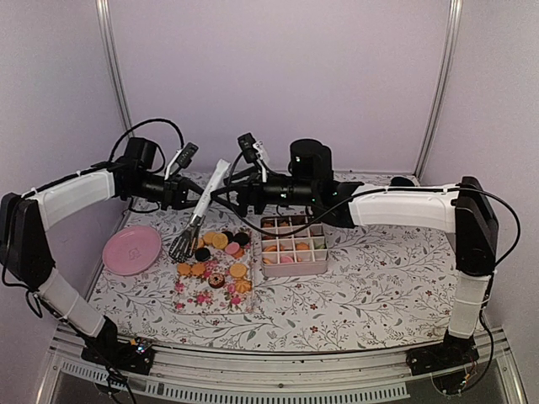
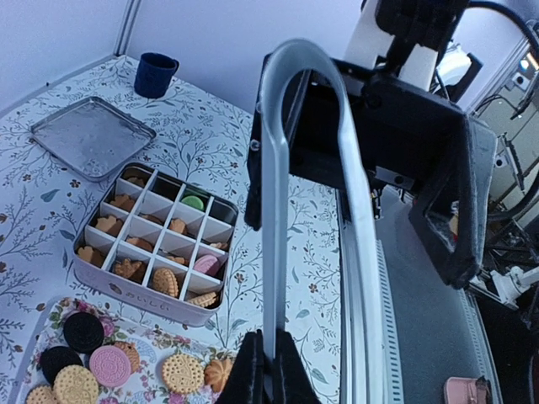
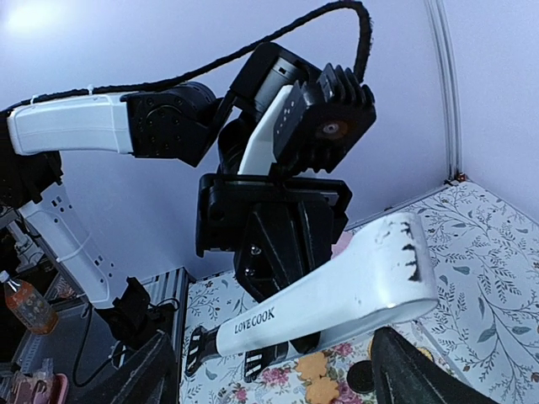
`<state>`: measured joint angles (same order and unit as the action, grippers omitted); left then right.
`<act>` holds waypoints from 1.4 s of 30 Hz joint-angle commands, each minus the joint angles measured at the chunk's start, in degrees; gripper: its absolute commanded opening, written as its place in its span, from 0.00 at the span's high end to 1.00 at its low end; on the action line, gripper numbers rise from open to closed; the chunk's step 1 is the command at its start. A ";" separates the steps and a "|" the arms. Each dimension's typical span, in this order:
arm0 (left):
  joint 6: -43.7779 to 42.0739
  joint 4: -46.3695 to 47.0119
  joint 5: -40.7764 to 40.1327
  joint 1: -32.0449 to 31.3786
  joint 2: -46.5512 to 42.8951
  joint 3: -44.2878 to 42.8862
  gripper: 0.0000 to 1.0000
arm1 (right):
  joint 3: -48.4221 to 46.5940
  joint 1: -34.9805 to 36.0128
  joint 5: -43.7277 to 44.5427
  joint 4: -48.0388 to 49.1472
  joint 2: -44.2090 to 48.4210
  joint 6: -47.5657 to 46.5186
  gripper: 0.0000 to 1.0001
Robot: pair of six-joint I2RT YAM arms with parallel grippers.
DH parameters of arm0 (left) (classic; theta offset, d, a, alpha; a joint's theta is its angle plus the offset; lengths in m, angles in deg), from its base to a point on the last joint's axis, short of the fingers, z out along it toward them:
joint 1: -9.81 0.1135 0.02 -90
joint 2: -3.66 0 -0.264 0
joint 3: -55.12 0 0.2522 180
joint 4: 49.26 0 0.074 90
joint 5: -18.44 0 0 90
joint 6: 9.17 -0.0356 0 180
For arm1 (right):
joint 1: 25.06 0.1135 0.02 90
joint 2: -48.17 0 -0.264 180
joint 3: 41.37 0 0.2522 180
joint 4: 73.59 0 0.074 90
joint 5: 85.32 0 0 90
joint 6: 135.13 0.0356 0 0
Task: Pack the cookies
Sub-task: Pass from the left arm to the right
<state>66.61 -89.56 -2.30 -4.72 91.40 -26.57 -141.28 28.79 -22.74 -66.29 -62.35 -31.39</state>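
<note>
Orange-tan cookies (image 1: 215,265), with a few black, pink and chocolate-topped ones, lie loose on a floral tray (image 1: 189,301) just left of the divided box (image 1: 295,268). By the look of it, the task is partly done. In the left wrist view most cells of the box hold one or more cookies, including a green one and a pink one. One or two cells along the far edge look dark and may be empty. The pile on the tray is what is left to pack.

The left gripper (image 2: 269,370) is pinched on the handle of the tongs (image 2: 274,210), whose black tips hang over the left edge of the pile and hold no cookie. The right gripper (image 3: 282,370) is spread wide and holds nothing, close to the tongs above the table.

A pink plate (image 1: 132,250) lies bare at the left. A flat metal lid (image 2: 91,135) and a blue cup (image 2: 156,74) sit beyond the box, neither with visible contents.
</note>
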 commanded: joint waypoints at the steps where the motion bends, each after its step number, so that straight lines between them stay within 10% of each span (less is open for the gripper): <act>1: -5.33 -5.35 2.80 -0.48 -2.30 -0.08 1.00 | -2.33 0.17 -4.82 0.79 -2.54 2.04 0.25; 35: -10.51 -12.48 -0.44 -4.28 -7.70 -2.12 1.00 | -1.42 0.71 -4.55 17.54 -5.99 13.29 1.00; 42: -17.73 -19.23 -1.82 -4.30 -8.86 1.62 0.51 | 3.84 0.60 0.70 21.30 -0.32 9.80 1.00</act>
<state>54.70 -102.52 -5.52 -8.21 84.54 -27.27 -139.99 29.23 -26.24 -49.44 -66.92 -19.24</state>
